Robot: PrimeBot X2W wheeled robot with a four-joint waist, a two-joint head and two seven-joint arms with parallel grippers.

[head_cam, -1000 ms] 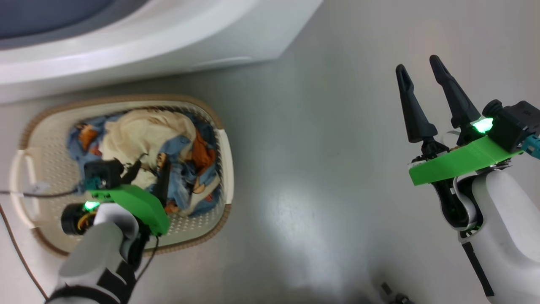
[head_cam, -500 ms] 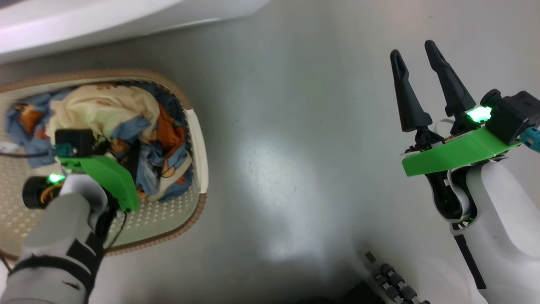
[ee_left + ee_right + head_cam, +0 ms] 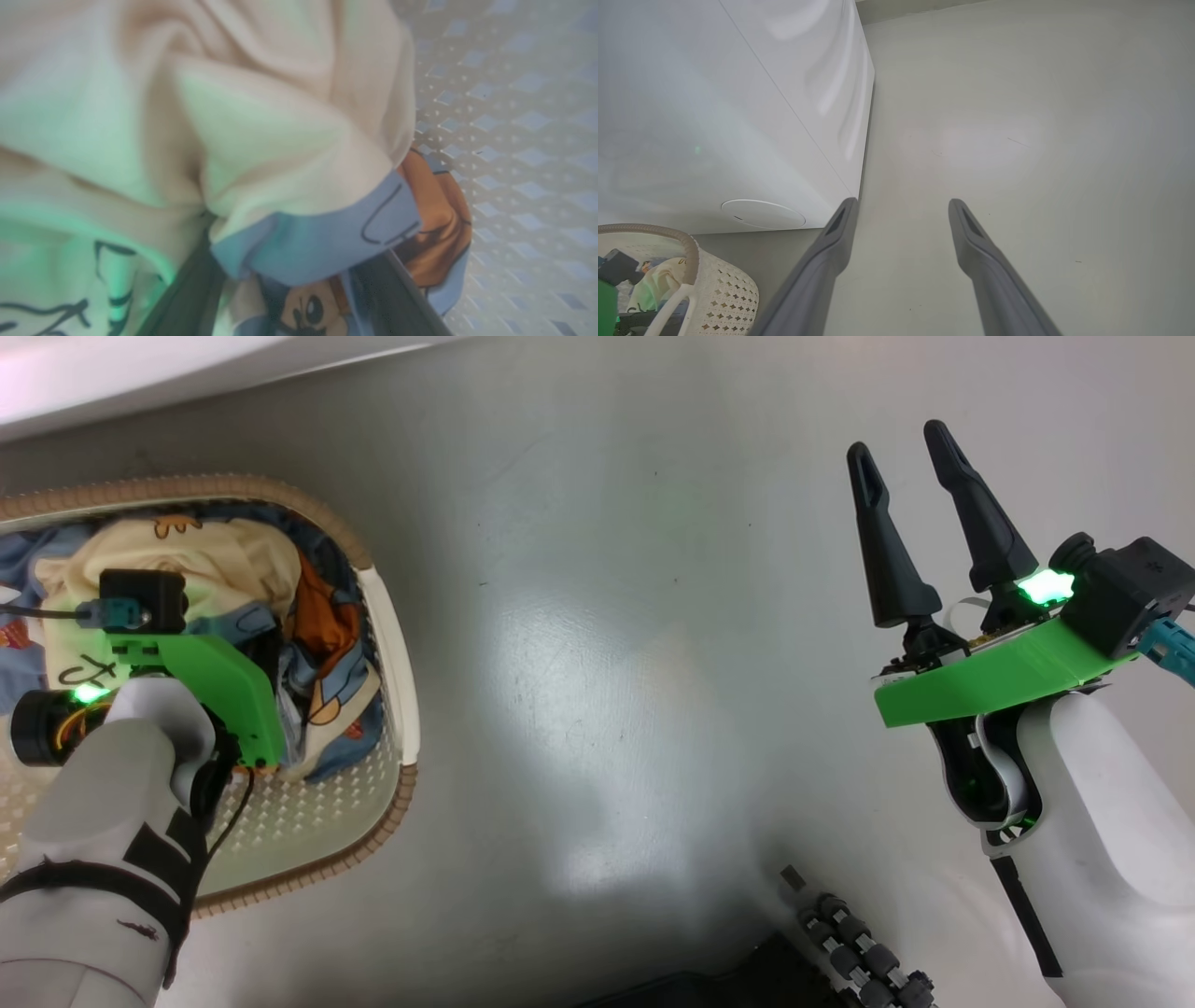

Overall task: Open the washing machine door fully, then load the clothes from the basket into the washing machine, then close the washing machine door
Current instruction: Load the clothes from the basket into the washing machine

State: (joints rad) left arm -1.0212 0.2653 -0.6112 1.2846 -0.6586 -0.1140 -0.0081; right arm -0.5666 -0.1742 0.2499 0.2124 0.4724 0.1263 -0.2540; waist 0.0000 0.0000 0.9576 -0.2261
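The basket [image 3: 400, 663] stands on the floor at the left, cream with a brown woven rim, and its perforated wall [image 3: 724, 289] also appears in the right wrist view. In it lie the clothes: a cream garment [image 3: 215, 555] with black lettering and light blue ones [image 3: 329, 683] with orange prints. My left gripper [image 3: 296, 242] is pushed down into this pile, jaws apart, with cream [image 3: 261, 121] and blue cloth [image 3: 317, 233] bunched between the fingers. My right gripper [image 3: 896, 443] hangs open over bare floor, far right of the basket. The washing machine [image 3: 140, 373] is a white edge at top left. Its door is out of view.
The washing machine's white front [image 3: 714, 116] with a round flat cover [image 3: 763, 213] rises just behind the basket. Grey floor [image 3: 607, 616] lies between the basket and my right arm. The robot's dark base with rollers [image 3: 859, 943] sits at the bottom edge.
The head camera has turned, so basket and washing machine slid left and up in the picture. My left gripper has come down into the clothes. My right gripper remains open.
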